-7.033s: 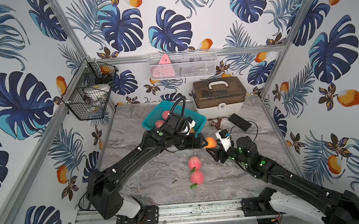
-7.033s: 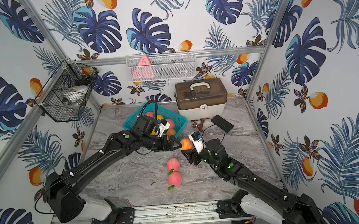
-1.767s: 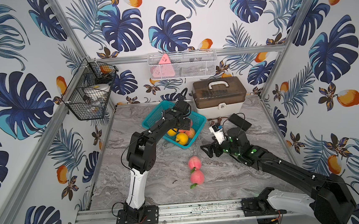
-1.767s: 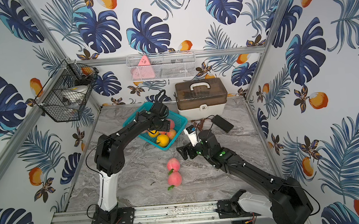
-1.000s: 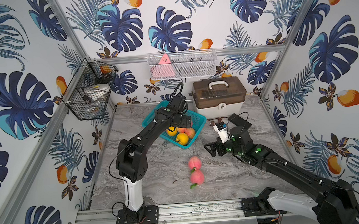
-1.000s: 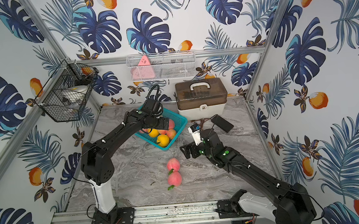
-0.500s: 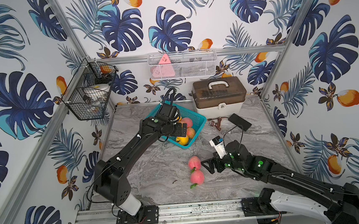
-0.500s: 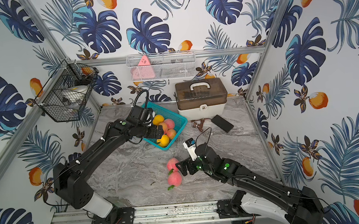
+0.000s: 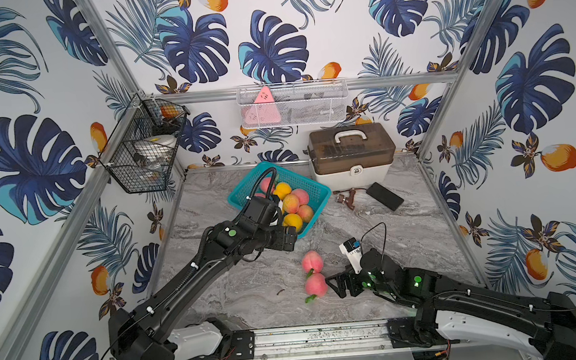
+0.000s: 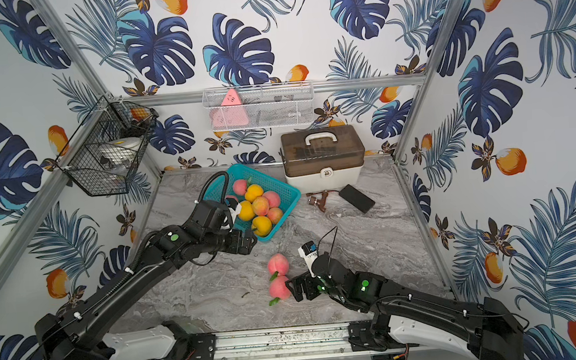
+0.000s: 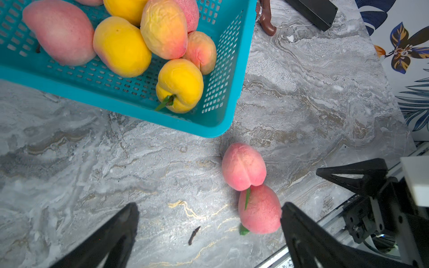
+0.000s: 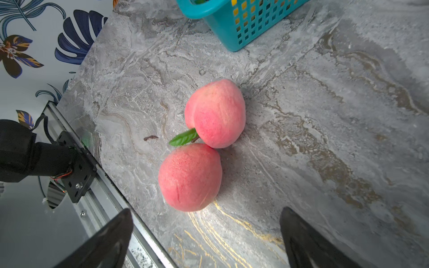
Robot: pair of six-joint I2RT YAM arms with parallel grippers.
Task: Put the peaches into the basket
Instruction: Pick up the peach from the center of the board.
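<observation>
**Peaches and basket on marble counter: two fruits outside, both jaws empty**

1. The basket [image 9: 311,185]: teal, perforated. It stands at an angle toward the back of the grey marble counter [image 9: 407,241], just beside the brown-lidded case [image 9: 351,147].
2. The peaches in it: at least seven counted in a top view, piled together, pink-red and yellow-orange mixed. A yellow peach [image 10: 261,226] lies at the near corner and a pink peach [image 10: 240,187] at the far end.
3. Loose on the counter: two more, both pink, touching each other, near the front edge and apart from the basket. These are the farther peach [image 9: 312,261] and the nearer peach [image 9: 316,285], with a green leaf between them.
4. The left arm [image 9: 227,233]: reaches across the counter. The left jaws stand wide apart and hold nothing, just beside the basket's near corner.
5. The right arm [image 9: 417,279]: low over the counter. The right jaws are spread wide and empty, just beside the nearer peach. The right wrist view shows that fruit ahead of the fingertips [image 12: 120,222], not between them.
6. Sundries: black flat device [image 9: 384,196] and small brown object [image 9: 347,197] in front of the case; black wire rack [image 9: 143,146] on a side wall; white mesh tray [image 9: 291,103] on the back wall.
</observation>
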